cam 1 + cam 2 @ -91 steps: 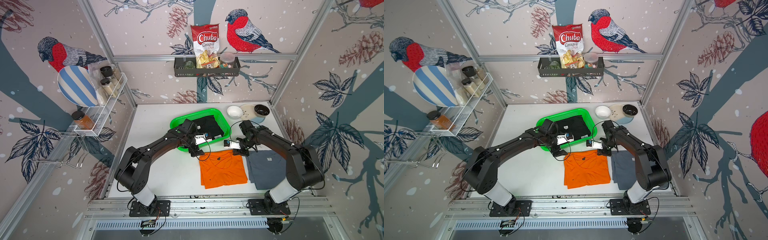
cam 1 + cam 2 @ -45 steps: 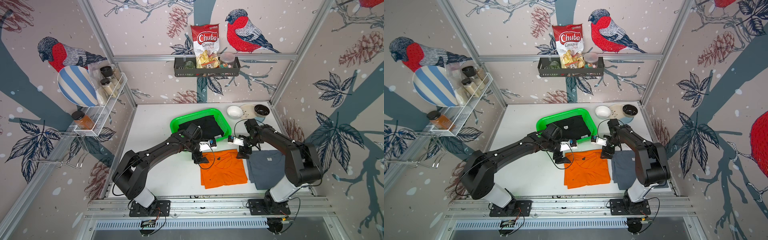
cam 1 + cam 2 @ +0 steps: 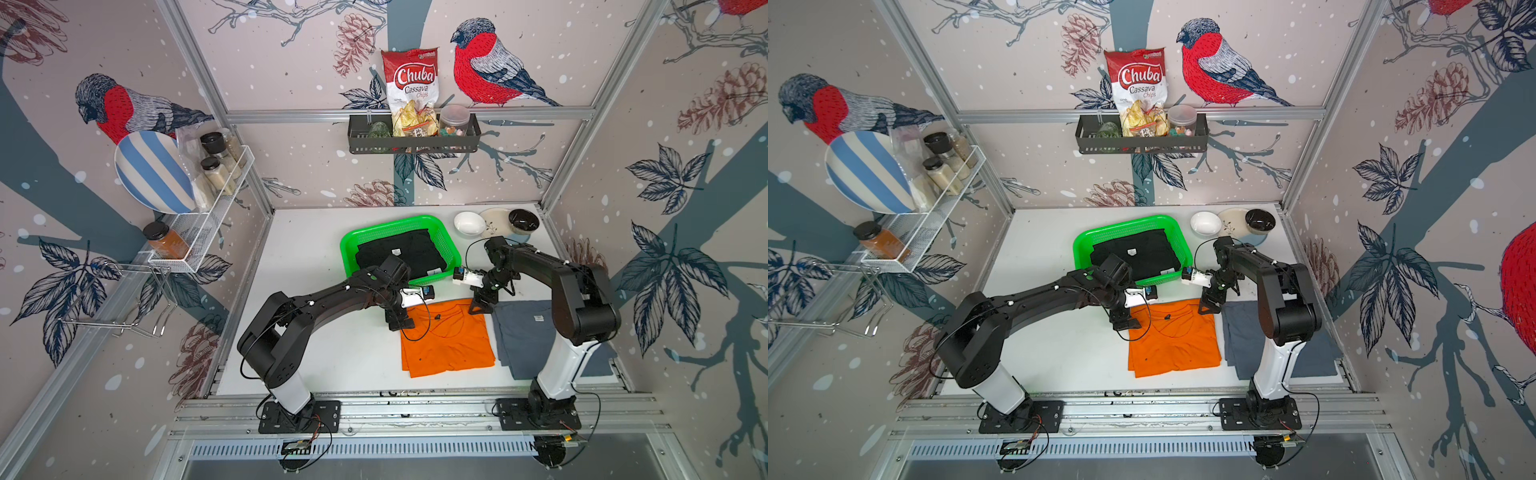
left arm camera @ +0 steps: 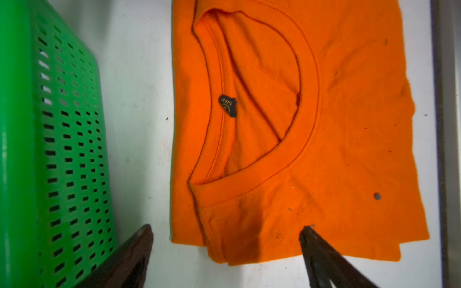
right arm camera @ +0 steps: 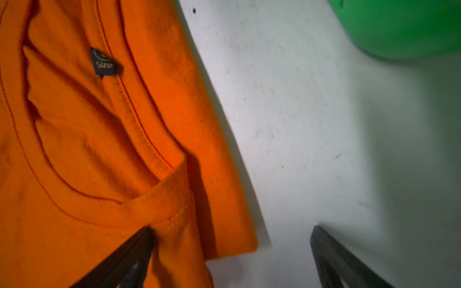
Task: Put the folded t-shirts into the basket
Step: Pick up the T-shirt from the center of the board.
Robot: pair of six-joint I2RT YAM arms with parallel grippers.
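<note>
The orange folded t-shirt (image 3: 446,345) (image 3: 1173,340) lies flat on the table, collar end toward the green basket (image 3: 345,249) (image 3: 1077,249). A black folded t-shirt (image 3: 409,255) (image 3: 1142,253) lies inside the basket. The grey-blue t-shirt (image 3: 523,332) (image 3: 1239,332) lies right of the orange one, partly under my right arm. My left gripper (image 3: 401,324) (image 4: 227,228) is open astride the orange t-shirt's (image 4: 324,124) far left corner. My right gripper (image 3: 478,307) (image 5: 232,229) is open astride the far right corner of the orange t-shirt (image 5: 74,149), one finger on cloth, one over table.
A white bowl (image 3: 468,222), a plate (image 3: 494,216) and a black bowl (image 3: 523,219) stand at the back right beside the basket. A black wall shelf (image 3: 413,137) hangs on the back wall and a white rack (image 3: 208,208) on the left wall.
Both grippers have moved down toward the orange t-shirt's far corners, the left one also toward the front. The right jaws have spread wide.
</note>
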